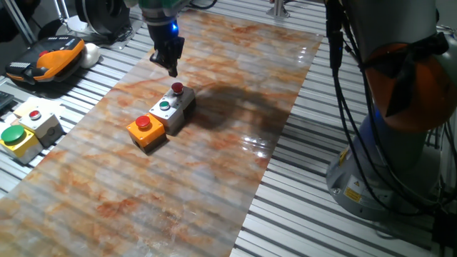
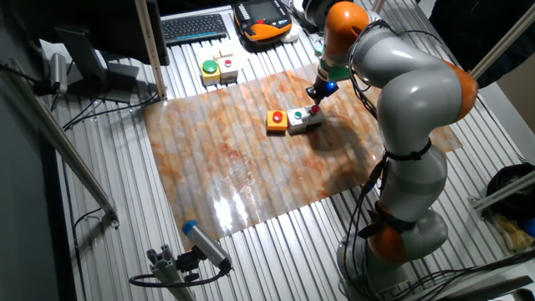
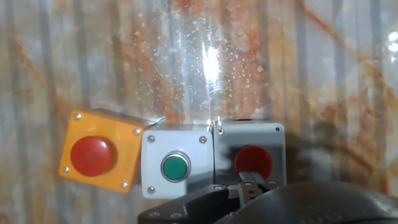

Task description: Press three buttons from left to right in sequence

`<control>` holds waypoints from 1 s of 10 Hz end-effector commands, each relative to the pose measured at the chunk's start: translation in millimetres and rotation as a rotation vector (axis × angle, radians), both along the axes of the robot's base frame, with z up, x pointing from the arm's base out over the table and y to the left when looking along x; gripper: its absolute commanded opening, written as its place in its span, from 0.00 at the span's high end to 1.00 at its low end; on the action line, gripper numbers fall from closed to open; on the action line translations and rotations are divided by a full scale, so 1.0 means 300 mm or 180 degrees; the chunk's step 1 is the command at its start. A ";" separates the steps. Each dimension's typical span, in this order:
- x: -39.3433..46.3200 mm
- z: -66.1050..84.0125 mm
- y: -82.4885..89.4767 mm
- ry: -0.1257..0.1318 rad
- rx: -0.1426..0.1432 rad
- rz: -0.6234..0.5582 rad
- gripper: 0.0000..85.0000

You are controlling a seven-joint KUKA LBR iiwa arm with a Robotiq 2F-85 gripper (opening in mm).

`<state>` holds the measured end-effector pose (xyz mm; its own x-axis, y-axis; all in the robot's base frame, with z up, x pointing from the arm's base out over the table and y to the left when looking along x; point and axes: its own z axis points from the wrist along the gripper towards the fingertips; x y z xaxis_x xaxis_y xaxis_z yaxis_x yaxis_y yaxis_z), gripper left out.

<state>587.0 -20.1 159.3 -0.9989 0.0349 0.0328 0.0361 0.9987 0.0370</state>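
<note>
1. The three buttons sit in a tight row on a marbled orange-and-white mat [image 1: 214, 128] laid over the slatted tabletop [image 1: 343, 228].
2. In order along the row: orange box with red cap [image 1: 145, 127], pale grey box with green cap [image 1: 164, 110], pale grey box with red cap [image 1: 178, 94]. The hand view shows the two grey boxes touching side by side, and the orange box slightly skewed against the green-capped one.
3. The gripper [image 1: 171, 68] hangs just above the red cap of the grey end box, fingers pointing down. The one fixed view shows a small gap between tip and cap; the other fixed view puts it over that same end of the row.
4. Gripper state: shut. The fingertips appear as one dark mass in every view, with no gap to be made out.
5. Off the mat, a yellow box with a large green button [image 1: 17, 138] and a beige box with a red button [image 1: 39, 121] stand together, well apart from the row.
</note>
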 end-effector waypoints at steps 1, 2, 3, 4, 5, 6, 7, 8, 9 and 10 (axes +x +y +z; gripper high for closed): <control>0.003 -0.007 -0.005 0.0001 0.0009 0.0000 1.00; 0.004 -0.017 -0.012 -0.0004 0.0014 0.0015 1.00; 0.001 -0.031 -0.016 -0.0029 0.0023 0.0019 1.00; -0.003 -0.049 -0.018 -0.0058 0.0027 0.0019 1.00; -0.005 -0.072 -0.019 -0.0078 0.0036 0.0019 1.00; -0.002 -0.089 -0.024 -0.0088 0.0051 0.0024 1.00; -0.001 -0.101 -0.029 -0.0098 0.0065 0.0029 1.00; 0.002 -0.107 -0.031 -0.0103 0.0070 0.0029 1.00; 0.005 -0.112 -0.028 -0.0103 0.0070 0.0029 1.00; 0.009 -0.118 -0.026 -0.0102 0.0070 0.0024 1.00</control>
<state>590.0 -28.1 123.2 -0.9996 0.0271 0.0015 0.0271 0.9978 0.0599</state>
